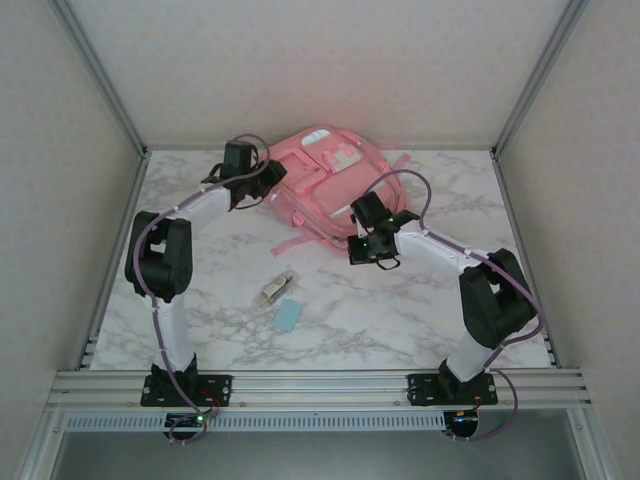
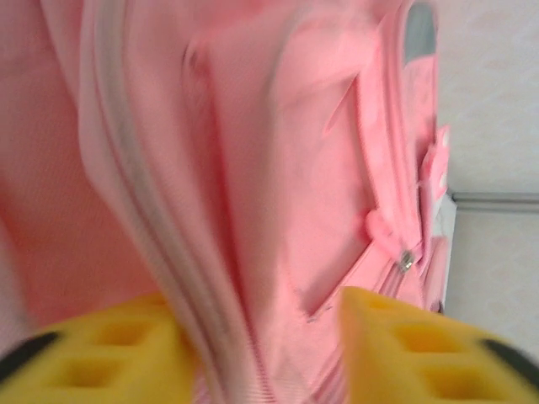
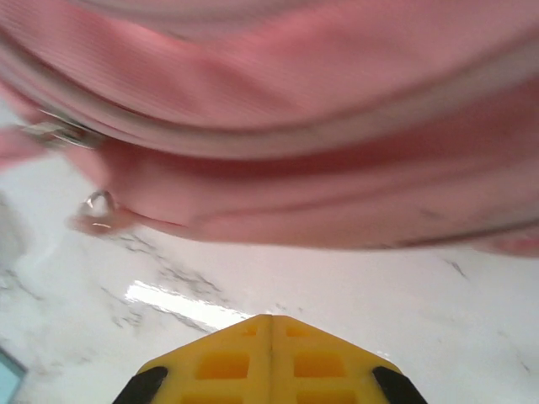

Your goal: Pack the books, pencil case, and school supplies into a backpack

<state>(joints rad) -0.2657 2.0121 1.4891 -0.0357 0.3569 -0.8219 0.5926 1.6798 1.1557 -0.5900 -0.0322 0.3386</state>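
Left fingers [image 2: 413, 345] are seen parted astride a seam of the backpack [image 1: 320, 180], at its left side. Right fingers [image 3: 227, 366] are shut and empty by its near edge. The light-blue block [image 1: 287, 316] is found on the worktop [image 1: 400, 320] nearward of both, judged closer to the right fingers.

The white marble-veined table [image 1: 420, 320] carries the large pink backpack [image 1: 325, 185] toward its twelve o'clock edge, a small silvery-clear stubby item [image 1: 277, 289] near its middle toward seven o'clock, and a light-blue block [image 1: 286, 316] just beside that item, at its five o'clock.
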